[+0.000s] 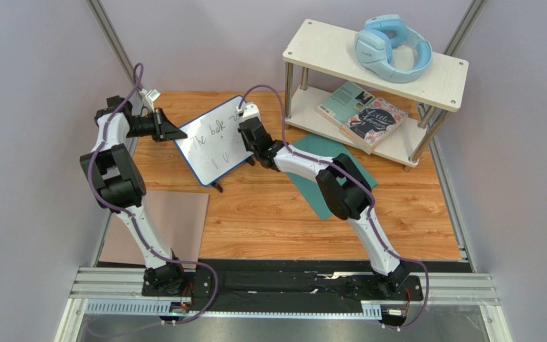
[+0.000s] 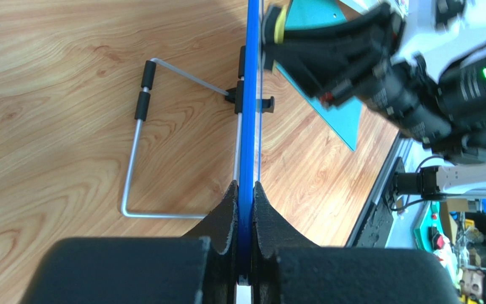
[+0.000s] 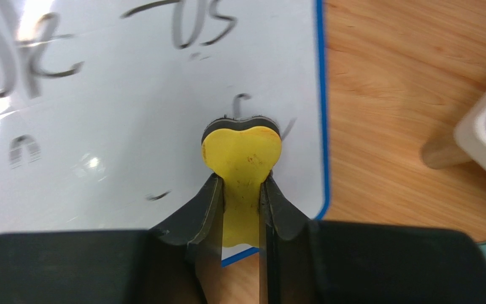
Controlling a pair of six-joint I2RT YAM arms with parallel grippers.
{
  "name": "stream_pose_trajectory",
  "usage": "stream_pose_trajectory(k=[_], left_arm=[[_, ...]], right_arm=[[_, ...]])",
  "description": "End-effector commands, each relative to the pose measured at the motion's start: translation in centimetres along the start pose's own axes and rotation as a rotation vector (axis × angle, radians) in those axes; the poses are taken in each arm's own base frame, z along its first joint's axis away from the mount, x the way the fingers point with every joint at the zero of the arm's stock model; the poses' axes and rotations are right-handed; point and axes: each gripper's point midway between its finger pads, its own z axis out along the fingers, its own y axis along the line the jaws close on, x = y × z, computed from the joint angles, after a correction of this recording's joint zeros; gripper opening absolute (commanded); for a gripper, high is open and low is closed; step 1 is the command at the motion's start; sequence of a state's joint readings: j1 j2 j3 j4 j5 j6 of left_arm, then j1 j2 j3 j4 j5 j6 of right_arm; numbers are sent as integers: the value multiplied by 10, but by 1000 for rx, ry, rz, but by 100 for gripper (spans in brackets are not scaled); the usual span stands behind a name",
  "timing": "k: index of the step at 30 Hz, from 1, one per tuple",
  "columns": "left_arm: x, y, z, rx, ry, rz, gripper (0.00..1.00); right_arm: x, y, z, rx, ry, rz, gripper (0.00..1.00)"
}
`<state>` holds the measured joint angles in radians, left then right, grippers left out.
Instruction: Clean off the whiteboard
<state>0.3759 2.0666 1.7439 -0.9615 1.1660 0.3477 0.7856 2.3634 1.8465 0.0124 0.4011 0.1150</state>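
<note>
Gleaming blue-rimmed whiteboard, yellow lobed eraser, black felt edge.

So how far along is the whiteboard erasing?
Done: the left fingers clamp the whiteboard by its edge, and the right fingers hold the yellow eraser. In hand: the eraser is at the board face. Left: black handwriting covers much of it.

Upper right: white shelf carries blue headphones on top and books on the lower tier. Lower left: pink mat.
</note>
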Motion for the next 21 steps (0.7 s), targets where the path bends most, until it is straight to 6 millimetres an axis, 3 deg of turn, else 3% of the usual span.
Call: stream_pose_trajectory(k=[1, 4, 6, 7, 9, 10, 13, 16, 21], left_arm=[[-20, 25, -9, -108, -14, 215, 0], [-20, 24, -9, -107, -15, 217, 0], [-21, 23, -9, -104, -17, 218, 0], [-20, 23, -8, -101, -15, 215, 0], [-20, 24, -8, -102, -16, 212, 0], [-20, 23, -8, -102, -17, 211, 0], [-20, 24, -8, -103, -15, 211, 0], [-21, 24, -9, -106, -15, 211, 0], [-22, 24, -9, -105, -9, 204, 0]], right_arm=[[-3, 109, -46, -336, -5, -24, 0], [-14, 136, -64, -382, -54, -95, 0], [-2, 151, -69, -428, 3, -98, 0], [-11, 160, -71, -452, -4, -95, 0], [3, 174, -74, -503, 34, -130, 0], [-1, 183, -79, -525, 23, -146, 0], [5, 188, -79, -522, 22, -200, 0], [4, 177, -70, -454, 13, -198, 0], [8, 133, -41, -236, 10, -202, 0]])
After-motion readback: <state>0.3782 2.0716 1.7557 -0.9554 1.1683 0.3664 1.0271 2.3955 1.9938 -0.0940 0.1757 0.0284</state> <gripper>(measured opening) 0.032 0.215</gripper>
